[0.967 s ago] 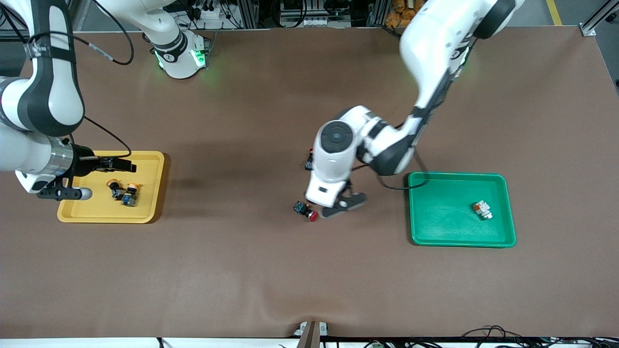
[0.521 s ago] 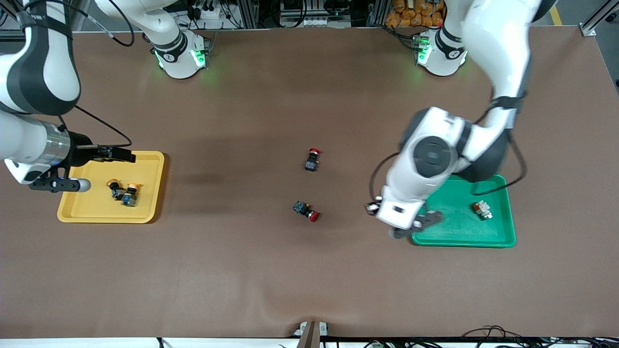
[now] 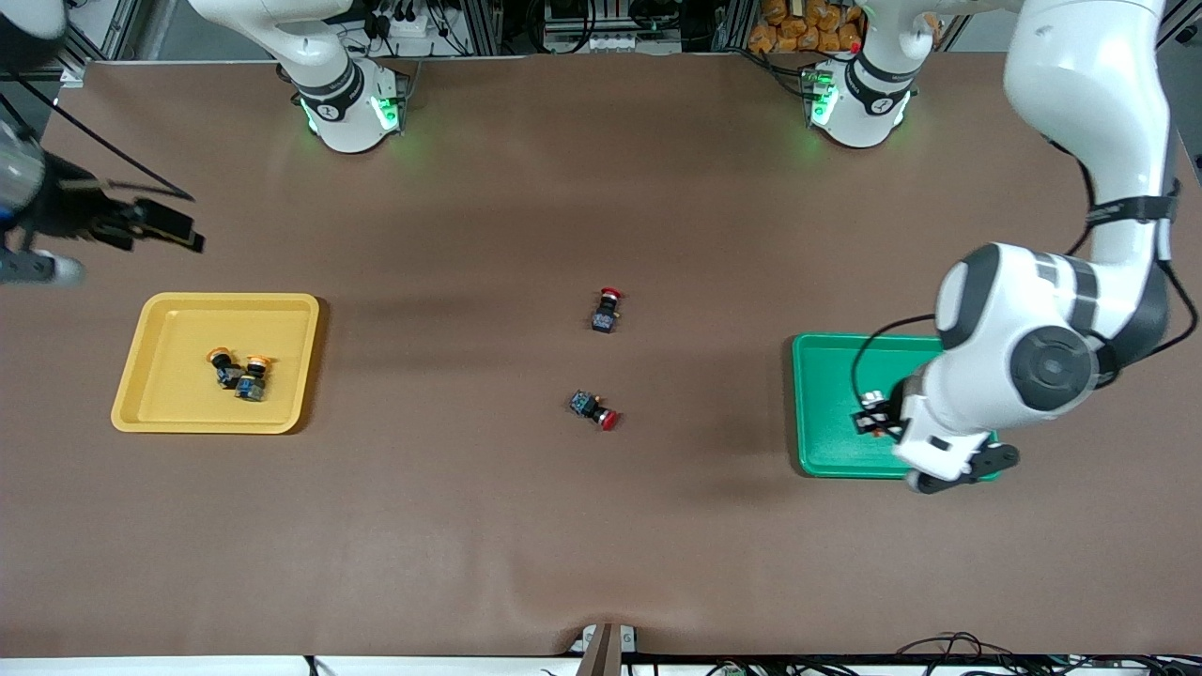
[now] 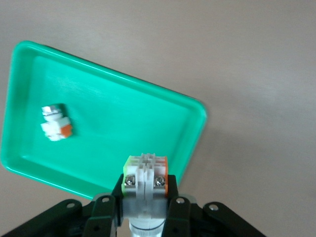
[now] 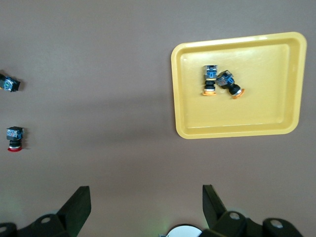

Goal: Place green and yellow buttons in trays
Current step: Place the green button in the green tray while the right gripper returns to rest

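Spreading under everything, a brown table mat (image 3: 526, 526), with cable racks past the arm bases. Lying at the right arm's end, the yellow tray (image 3: 178, 413), holding two yellow-capped buttons (image 3: 239, 368) side by side, touching, caps pointing away from the front camera. Lying at the left arm's end, the green tray (image 4: 123, 123), holding one whitish button (image 4: 55, 122).

Hanging over the green tray, the left gripper (image 4: 145, 210), clamping a second whitish button (image 4: 145, 180), long axis running along the fingers; a second ago over mid-table beside the red-capped switches (image 3: 601, 361). Hovering off the yellow tray now, the right gripper (image 5: 145, 207), fingers spread, holding nothing.
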Controlling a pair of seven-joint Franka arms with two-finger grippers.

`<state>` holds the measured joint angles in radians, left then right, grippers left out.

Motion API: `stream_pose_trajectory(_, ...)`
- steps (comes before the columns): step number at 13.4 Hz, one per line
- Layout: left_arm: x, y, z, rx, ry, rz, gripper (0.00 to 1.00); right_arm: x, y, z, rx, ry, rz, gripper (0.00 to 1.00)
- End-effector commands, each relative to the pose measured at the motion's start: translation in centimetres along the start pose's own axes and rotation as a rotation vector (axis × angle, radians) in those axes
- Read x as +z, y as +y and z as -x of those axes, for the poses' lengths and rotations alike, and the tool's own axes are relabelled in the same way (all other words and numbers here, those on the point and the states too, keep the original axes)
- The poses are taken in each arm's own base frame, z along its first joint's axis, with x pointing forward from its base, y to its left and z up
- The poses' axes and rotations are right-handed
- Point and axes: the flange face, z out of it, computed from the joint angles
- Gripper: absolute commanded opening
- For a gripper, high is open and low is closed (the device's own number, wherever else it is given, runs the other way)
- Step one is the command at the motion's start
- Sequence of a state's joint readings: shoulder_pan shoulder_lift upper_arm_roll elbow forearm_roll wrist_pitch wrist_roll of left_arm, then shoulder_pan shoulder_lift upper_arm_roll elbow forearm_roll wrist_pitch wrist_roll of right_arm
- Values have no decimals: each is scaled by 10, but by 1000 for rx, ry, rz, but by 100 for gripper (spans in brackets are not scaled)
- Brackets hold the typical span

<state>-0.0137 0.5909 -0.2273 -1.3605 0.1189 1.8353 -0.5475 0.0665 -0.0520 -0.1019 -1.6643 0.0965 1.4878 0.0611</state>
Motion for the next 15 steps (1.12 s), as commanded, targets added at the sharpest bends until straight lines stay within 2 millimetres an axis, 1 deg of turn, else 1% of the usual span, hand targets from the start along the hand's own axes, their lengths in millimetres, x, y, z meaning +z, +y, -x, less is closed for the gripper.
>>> stream_pose_trajectory(1,16,-12,-4,11,-15,-5,0,-15,1,5,1,12,40,100)
stream_pose_trajectory(3,37,-29,-17,-9,-13,5,0,-18,-7,6,-6,18,52,100)
stream_pose_trajectory(4,50,-32,-21,-16,1,20,0,-19,-10,8,-7,12,54,100)
stream_pose_trajectory(5,73,-30,-22,-15,15,35,0,-21,-16,10,-17,13,59,100)
stream_pose_trajectory(6,94,-30,-21,-14,26,44,0,-27,-16,9,-18,23,58,100)
stream_pose_trajectory(7,116,-33,-20,-17,49,60,0,-31,-16,7,-31,37,57,100)
stream_pose_trajectory(8,135,-42,-19,-28,70,78,0,-34,-17,7,-34,46,54,100)
stream_pose_trajectory(9,148,-46,-16,-32,84,92,0,-41,-17,8,-35,61,54,100)
stream_pose_trajectory(11,162,-46,-13,-33,72,89,0,-45,-12,8,-30,69,51,100)
stream_pose_trajectory(12,162,-46,-13,-34,72,89,38,-46,-12,8,-45,70,50,100)
stream_pose_trajectory(13,161,-45,-13,-36,73,90,99,-50,-13,8,-64,77,51,100)
stream_pose_trajectory(15,152,-44,-12,-40,77,88,100,-50,-10,6,-58,73,51,100)
